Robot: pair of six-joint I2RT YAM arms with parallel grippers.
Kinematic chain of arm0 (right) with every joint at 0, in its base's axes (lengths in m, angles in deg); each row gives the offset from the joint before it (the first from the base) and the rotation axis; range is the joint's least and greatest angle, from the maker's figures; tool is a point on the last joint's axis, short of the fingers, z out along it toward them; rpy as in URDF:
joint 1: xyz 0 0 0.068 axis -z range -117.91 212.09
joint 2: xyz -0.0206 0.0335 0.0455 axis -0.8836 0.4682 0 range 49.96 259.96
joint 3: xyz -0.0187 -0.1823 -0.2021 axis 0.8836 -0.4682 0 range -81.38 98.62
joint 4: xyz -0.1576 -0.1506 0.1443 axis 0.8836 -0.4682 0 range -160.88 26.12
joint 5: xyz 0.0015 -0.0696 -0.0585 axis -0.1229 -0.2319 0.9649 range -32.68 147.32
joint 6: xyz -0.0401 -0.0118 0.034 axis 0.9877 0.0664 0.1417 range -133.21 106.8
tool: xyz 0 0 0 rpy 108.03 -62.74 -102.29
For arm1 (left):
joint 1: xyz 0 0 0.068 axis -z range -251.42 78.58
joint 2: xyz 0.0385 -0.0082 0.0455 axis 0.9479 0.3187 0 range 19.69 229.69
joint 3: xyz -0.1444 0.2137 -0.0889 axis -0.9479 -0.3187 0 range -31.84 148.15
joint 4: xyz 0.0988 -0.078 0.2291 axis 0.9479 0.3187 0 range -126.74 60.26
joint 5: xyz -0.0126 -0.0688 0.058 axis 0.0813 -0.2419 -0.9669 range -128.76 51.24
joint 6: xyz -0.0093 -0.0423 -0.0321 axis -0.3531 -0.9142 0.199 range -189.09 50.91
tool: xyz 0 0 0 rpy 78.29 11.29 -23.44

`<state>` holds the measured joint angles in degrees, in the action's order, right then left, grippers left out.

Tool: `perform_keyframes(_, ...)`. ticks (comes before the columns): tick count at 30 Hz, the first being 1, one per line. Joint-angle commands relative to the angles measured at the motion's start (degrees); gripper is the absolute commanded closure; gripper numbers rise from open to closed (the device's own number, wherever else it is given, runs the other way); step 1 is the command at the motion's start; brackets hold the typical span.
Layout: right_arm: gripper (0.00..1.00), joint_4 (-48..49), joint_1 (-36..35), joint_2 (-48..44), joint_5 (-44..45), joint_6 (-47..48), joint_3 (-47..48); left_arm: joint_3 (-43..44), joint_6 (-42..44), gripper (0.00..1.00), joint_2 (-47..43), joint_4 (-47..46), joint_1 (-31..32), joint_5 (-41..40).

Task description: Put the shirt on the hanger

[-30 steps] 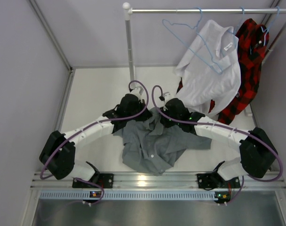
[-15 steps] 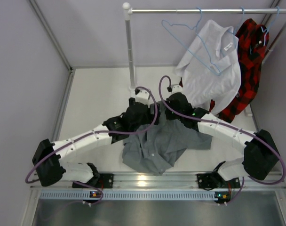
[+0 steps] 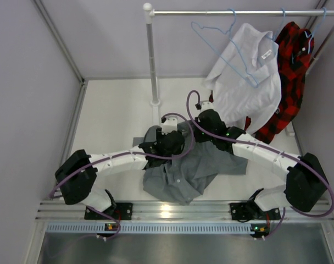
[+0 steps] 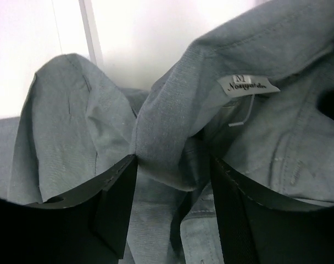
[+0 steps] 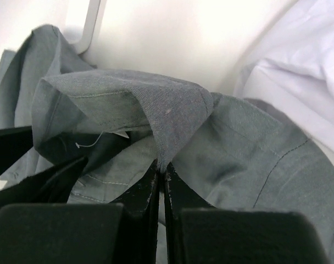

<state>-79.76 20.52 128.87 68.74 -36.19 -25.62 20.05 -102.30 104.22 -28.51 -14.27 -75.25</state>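
Observation:
The grey shirt [image 3: 183, 170] lies crumpled on the white table between the two arms. My right gripper [image 5: 162, 168] is shut on a fold of its collar [image 5: 172, 113] and holds that edge up. My left gripper [image 4: 172, 165] is open, its jaws on either side of a raised fold of the collar [image 4: 172, 137] near the size label [image 4: 246, 85]. In the top view the left gripper [image 3: 170, 140] and right gripper [image 3: 208, 122] sit at the shirt's far edge. The light-blue hanger [image 3: 224, 47] hangs on the rail, in front of the white shirt.
A white shirt [image 3: 246, 82] and a red-and-black plaid shirt [image 3: 290, 77] hang from the metal rail [image 3: 238, 12] at the back right. The rail's upright post [image 3: 152, 60] stands just behind the left gripper. Grey walls close the left and back.
The left arm has drawn back and swung a little right; its gripper now sits over the shirt's collar. The right gripper has risen and shifted a little, still holding the collar.

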Motion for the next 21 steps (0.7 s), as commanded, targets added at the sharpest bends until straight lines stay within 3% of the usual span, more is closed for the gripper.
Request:
perform_keyframes(1,1.00,1.4,0.8,-2.4,-1.7,1.1,-1.4,0.7,-4.0,0.41,1.5,-0.8,0.2,-3.1)
perform_keyframes(7,1.00,2.0,0.8,-2.4,-2.9,1.9,-2.2,0.8,-6.2,0.51,4.1,-0.8,0.2,-6.0)
perform_keyframes(13,1.00,2.7,0.8,-3.0,-3.3,2.7,-2.9,1.3,-7.9,0.50,5.5,-0.5,0.2,-7.2)
perform_keyframes(15,1.00,3.0,0.8,-3.2,-3.5,2.7,-3.0,1.6,-7.4,0.59,6.1,-0.5,0.1,-8.1)
perform_keyframes(18,1.00,2.9,0.8,-3.4,-2.9,2.8,-3.4,2.2,-6.6,0.80,6.0,-0.2,-0.4,-8.2)
perform_keyframes(19,1.00,2.9,0.9,-3.5,-2.5,2.7,-3.6,2.2,-6.1,0.93,5.7,-0.2,-0.7,-8.1)
perform_keyframes(21,1.00,2.8,1.1,-3.8,-2.5,2.7,-3.6,2.4,-5.3,1.00,4.9,-0.2,-1.2,-7.8)
